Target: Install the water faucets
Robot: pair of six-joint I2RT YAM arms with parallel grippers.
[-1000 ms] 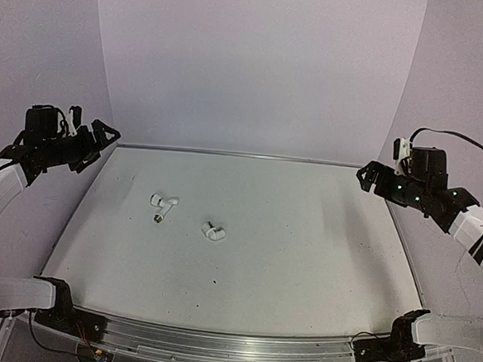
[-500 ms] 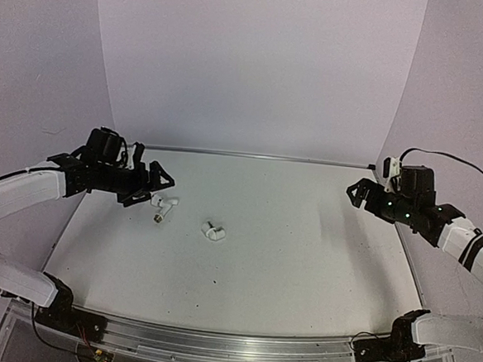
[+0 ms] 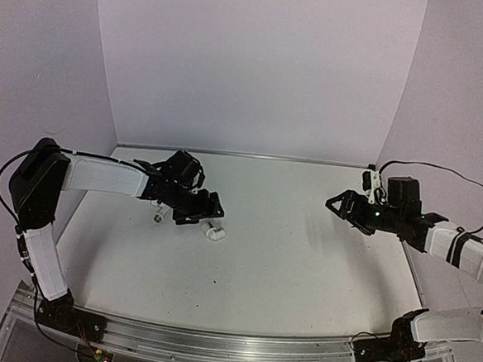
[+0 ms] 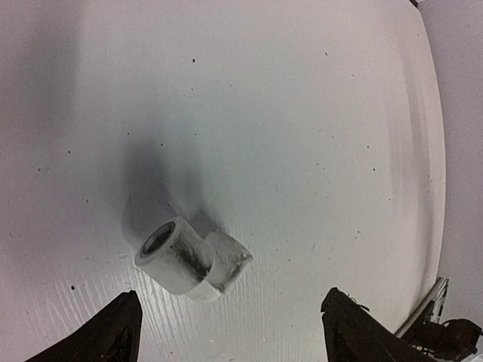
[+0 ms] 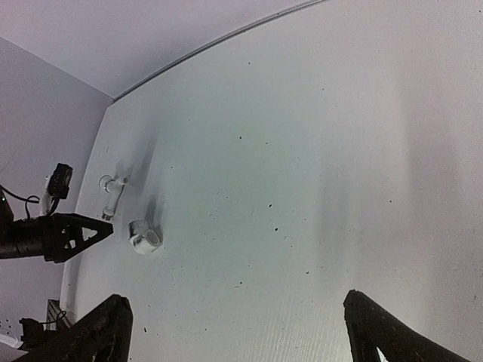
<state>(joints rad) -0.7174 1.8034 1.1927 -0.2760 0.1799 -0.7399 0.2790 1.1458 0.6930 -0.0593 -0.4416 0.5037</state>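
Count: two white faucet pieces on the table [image 3: 302, 260], plus two arms. The stubby piece [image 3: 215, 235] sits left of center, just under the left gripper [image 3: 206, 210]. The left wrist cam shows that gripper's fingers spread wide on either side of it, not touching. From above, that arm half hides the longer piece [image 5: 113, 190], but the right wrist cam shows it whole. The right gripper [image 3: 340, 206] is spread too, well off to the right.

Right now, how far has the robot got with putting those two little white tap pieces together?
Nothing is done: the long tap piece and the short elbow lie apart on the table. In hand: the left claw hangs open over the elbow, not gripping. The right claw is open, empty, far off. Left: grasping both and joining them.
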